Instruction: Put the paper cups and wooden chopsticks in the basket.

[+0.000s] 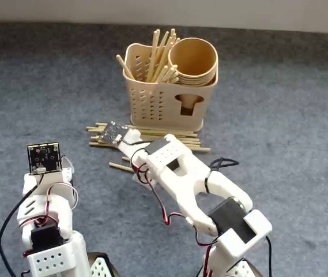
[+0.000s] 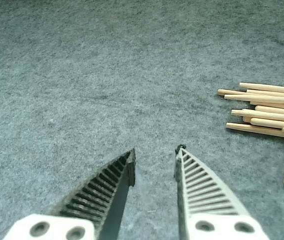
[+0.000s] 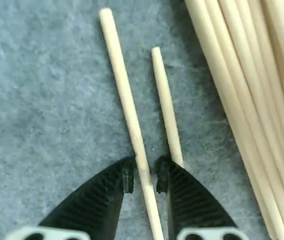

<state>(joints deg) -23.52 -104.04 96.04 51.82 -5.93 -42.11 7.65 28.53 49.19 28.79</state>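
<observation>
the right gripper (image 3: 144,179) sits low over the grey carpet (image 1: 290,127) with its two black fingers drawn narrow, a single chopstick (image 3: 124,95) running between the fingertips and on out ahead of them. a thin gap shows on each side of the stick, so the fingers are close around it without plainly pressing it. a second, shorter chopstick (image 3: 165,100) lies just beside the first, its near end tucked at one fingertip. further out on that same side lies the pile of chopsticks (image 3: 241,100), packed side by side on the carpet.

beyond this gripper, just past the pile, stands the basket (image 1: 152,107). it holds a stack of paper cups (image 1: 193,57) and a bunch of upright chopsticks (image 1: 155,52).

the left gripper (image 2: 156,150) hangs over bare carpet with its fingers moderately apart and nothing between them. the pile's ends lie ahead of it and off to one side, well apart from its fingertips. one loose chopstick (image 1: 120,167) lies nearer, between the two arms.
</observation>
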